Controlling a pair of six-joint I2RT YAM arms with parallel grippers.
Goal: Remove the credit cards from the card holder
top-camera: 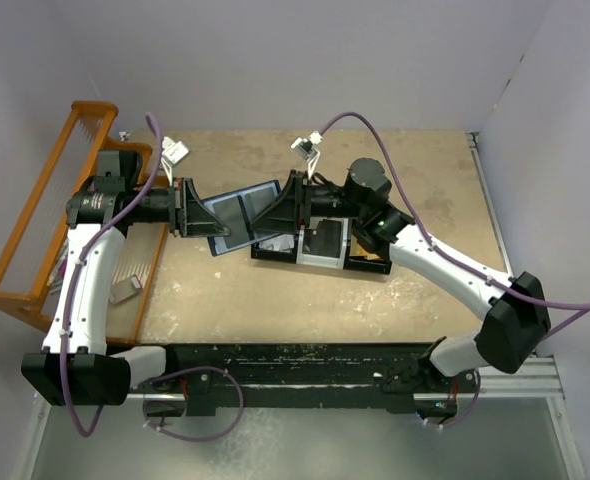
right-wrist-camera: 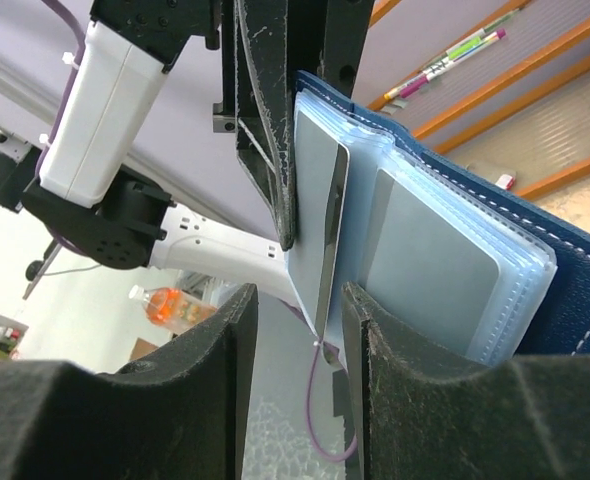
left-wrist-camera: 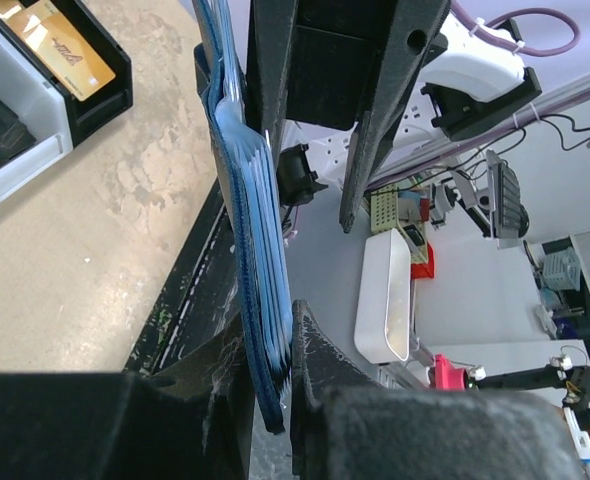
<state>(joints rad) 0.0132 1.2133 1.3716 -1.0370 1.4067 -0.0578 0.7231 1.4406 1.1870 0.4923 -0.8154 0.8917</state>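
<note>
The navy-blue card holder (top-camera: 237, 212) hangs open above the table, its pale clear sleeves facing up. My left gripper (top-camera: 207, 215) is shut on its left edge; the left wrist view shows the blue sleeves (left-wrist-camera: 260, 300) pinched between the pads. My right gripper (top-camera: 267, 216) is at the holder's right edge and stands open (right-wrist-camera: 300, 330). A grey card (right-wrist-camera: 322, 210) sticks out of a sleeve, its corner lying between the right fingers without touching them. A second grey card (right-wrist-camera: 430, 260) stays in its sleeve against the navy cover (right-wrist-camera: 575, 290).
The black three-compartment tray (top-camera: 275, 254) sits under the right gripper, with a gold card (left-wrist-camera: 65, 55) in one compartment. An orange wooden rack (top-camera: 35, 215) stands along the left side. A small grey item (top-camera: 126, 290) lies by the rack.
</note>
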